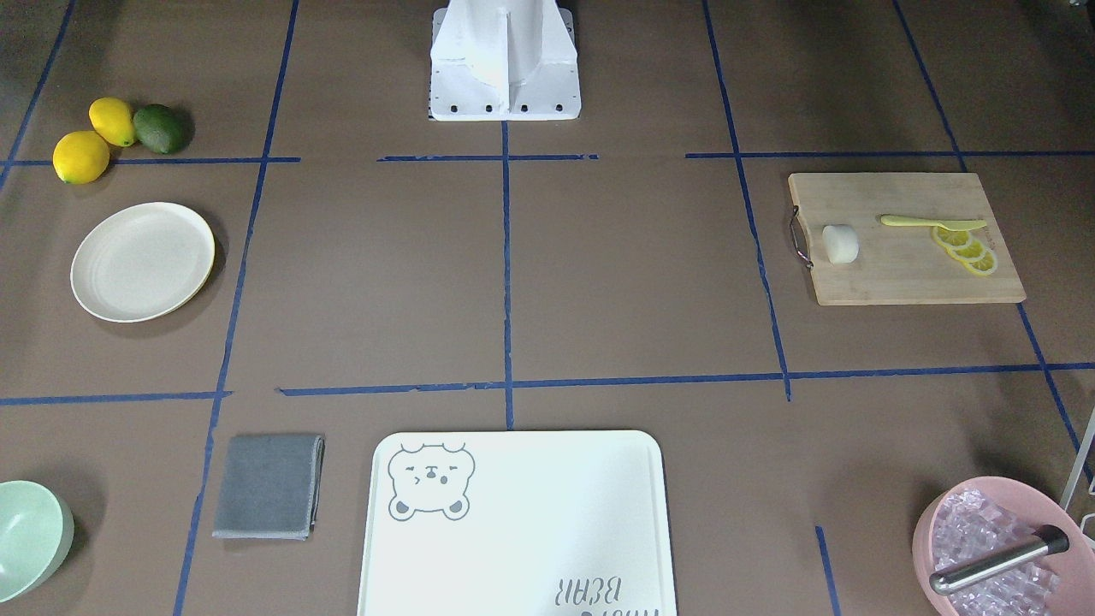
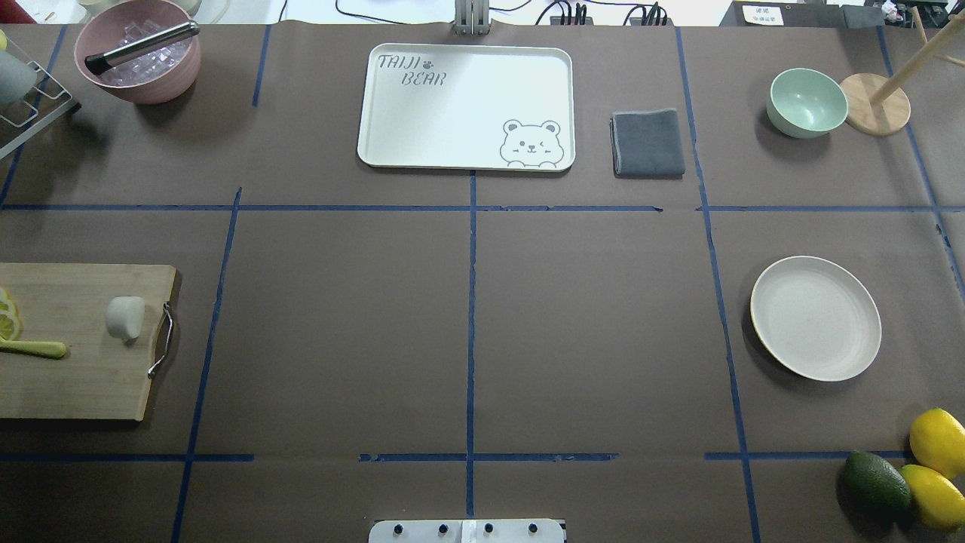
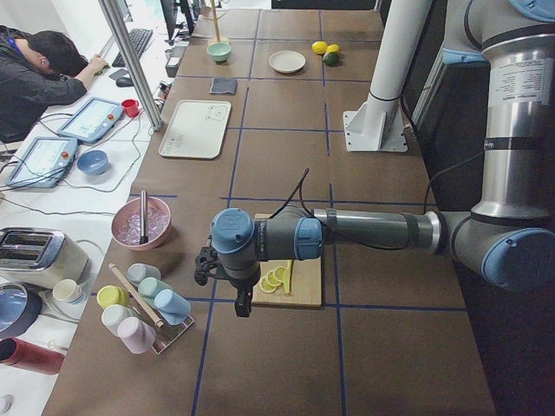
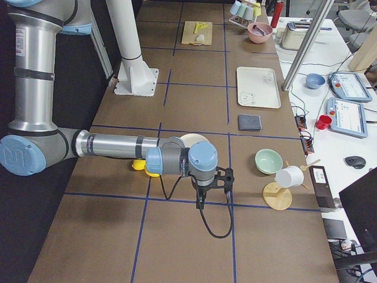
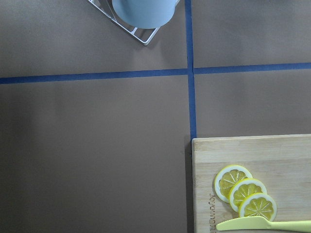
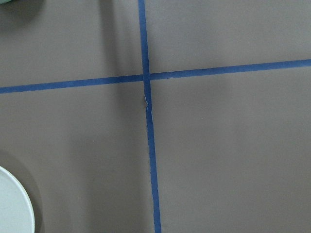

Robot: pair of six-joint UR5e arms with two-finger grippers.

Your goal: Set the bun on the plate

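Observation:
The white bun (image 1: 840,244) (image 2: 125,317) lies on a wooden cutting board (image 1: 907,278) (image 2: 75,377), near the board's metal handle. Far across the table, the round cream plate (image 1: 142,261) (image 2: 816,317) holds nothing. My left gripper (image 3: 235,305) shows only in the exterior left view, hanging over the table beside the board's lemon end, well apart from the bun. My right gripper (image 4: 200,203) shows only in the exterior right view, just past the plate (image 4: 191,139). Both grippers are open. A sliver of the plate (image 6: 12,206) shows in the right wrist view.
Lemon slices (image 1: 967,248) and a yellow knife (image 1: 932,222) share the board. A bear-printed tray (image 2: 467,105), a grey cloth (image 2: 648,143), a mint bowl (image 2: 807,102), a pink bowl of ice (image 2: 139,60), and lemons with an avocado (image 2: 874,483) ring the table. A person (image 3: 35,78) sits beside it.

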